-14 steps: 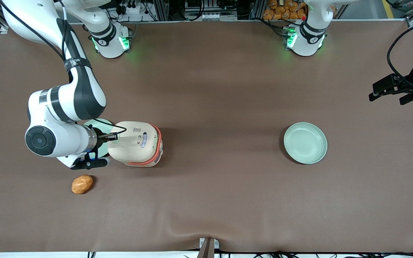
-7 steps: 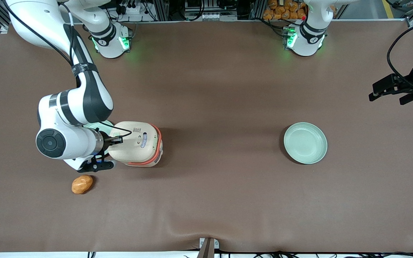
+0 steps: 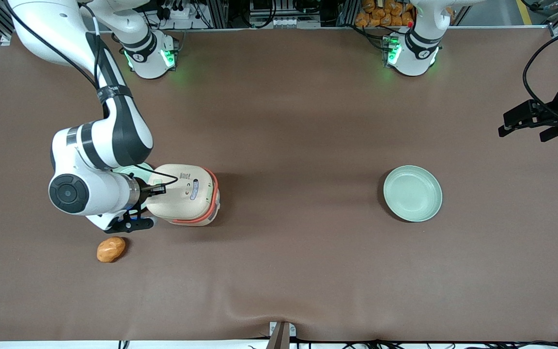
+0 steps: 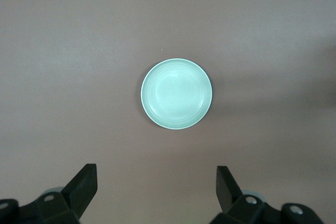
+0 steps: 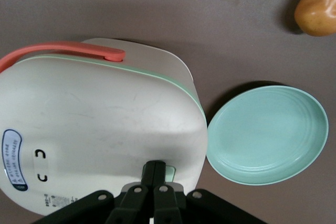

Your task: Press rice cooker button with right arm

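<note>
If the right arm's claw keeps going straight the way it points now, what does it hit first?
The claw, fingers shut together, points down at the rice cooker lid, right at the pale green button. It would likely meet that button first; whether it already touches is unclear.

A wide desk [image 3: 308, 121] is covered by a smooth brown mat, whose edge nearest the front camera is slightly rippled near a small metal bracket [image 3: 281, 334]. Along the edge farthest from that camera, aluminium frame profiles [image 3: 221, 12] are seen, with a white power strip [image 3: 182, 10] and dark cabling among them. A heap of orange-brown objects [image 3: 385, 14] is stored there, toward the parked arm's end. A strip of grey floor with a yellow line [image 3: 525, 10] is visible at that same end. Soft shadows are cast on the mat, and green glows are thrown near the mounting points.
</note>
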{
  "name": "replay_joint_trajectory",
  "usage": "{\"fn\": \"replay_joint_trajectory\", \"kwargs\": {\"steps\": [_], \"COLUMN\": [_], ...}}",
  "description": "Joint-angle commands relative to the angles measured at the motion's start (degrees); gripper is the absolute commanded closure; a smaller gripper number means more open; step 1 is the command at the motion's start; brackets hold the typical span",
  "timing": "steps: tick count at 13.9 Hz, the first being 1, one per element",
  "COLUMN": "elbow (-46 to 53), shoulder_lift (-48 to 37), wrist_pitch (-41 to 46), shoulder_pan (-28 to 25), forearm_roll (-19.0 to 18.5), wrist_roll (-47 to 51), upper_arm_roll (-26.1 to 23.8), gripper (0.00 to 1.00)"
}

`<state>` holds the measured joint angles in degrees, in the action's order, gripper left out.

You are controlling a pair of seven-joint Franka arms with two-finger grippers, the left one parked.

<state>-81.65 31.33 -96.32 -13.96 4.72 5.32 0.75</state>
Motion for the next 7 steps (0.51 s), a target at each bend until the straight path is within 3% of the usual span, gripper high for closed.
{"fn": "replay_joint_trajectory", "kwargs": {"steps": [1,7], "elbow": [-2.6,-2.0], "shoulder_lift": [0.6,0.1], "wrist_pitch": [-1.9,-0.1], "shoulder_pan": [-0.1,0.0], "forearm_roll": [-0.6,-0.5], "wrist_roll": [0.5,0.3], "upper_arm_roll": [0.3,0.3], "gripper": [1.00,1.00]}}
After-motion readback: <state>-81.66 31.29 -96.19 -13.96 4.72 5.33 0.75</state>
